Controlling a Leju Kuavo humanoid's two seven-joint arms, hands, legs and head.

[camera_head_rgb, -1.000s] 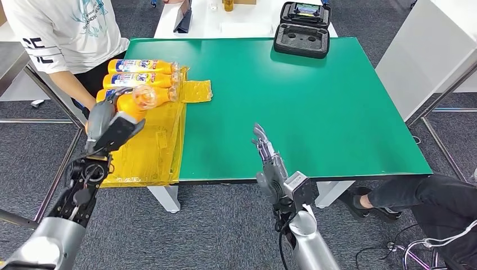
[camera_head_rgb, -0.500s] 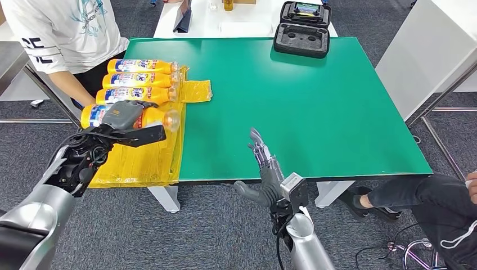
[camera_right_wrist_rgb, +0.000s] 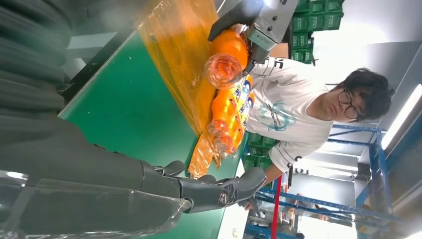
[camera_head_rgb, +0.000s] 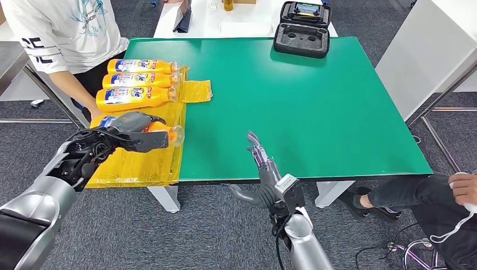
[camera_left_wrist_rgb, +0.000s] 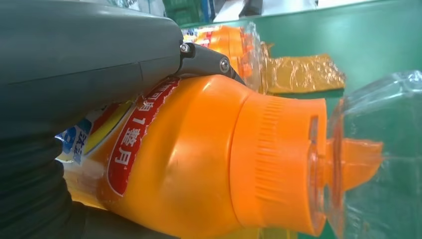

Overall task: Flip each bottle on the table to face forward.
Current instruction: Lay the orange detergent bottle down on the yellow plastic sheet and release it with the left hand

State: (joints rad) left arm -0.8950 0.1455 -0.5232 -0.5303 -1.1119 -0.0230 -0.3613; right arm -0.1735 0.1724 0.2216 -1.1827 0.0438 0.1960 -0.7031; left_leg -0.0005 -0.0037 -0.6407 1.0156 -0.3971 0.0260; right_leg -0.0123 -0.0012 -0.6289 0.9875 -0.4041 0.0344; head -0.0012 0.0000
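The bottle (camera_head_rgb: 138,128) that the left robot hand (camera_head_rgb: 130,128) is gripping is now held sideways above the yellow plastic sheet (camera_head_rgb: 147,154) at the near left edge of the bench (camera_head_rgb: 304,95), its clear cap (camera_head_rgb: 175,134) pointing toward the green middle. 1 second ago it was being held up with its cap end toward the camera; half a second ago it was being swung down sideways; now it is still being lowered, nearer the front edge than the 3 bottles (camera_head_rgb: 135,81) already lying label-up. The fingers are staying wrapped around its body, so it is not yet released. The label side seems to be turning upward, which suggests this flip is nearly finished. The right robot hand (camera_head_rgb: 264,174) is hovering at the near bench edge, fingers apart, holding nothing. A person (camera_head_rgb: 62,34) is standing at the left end.
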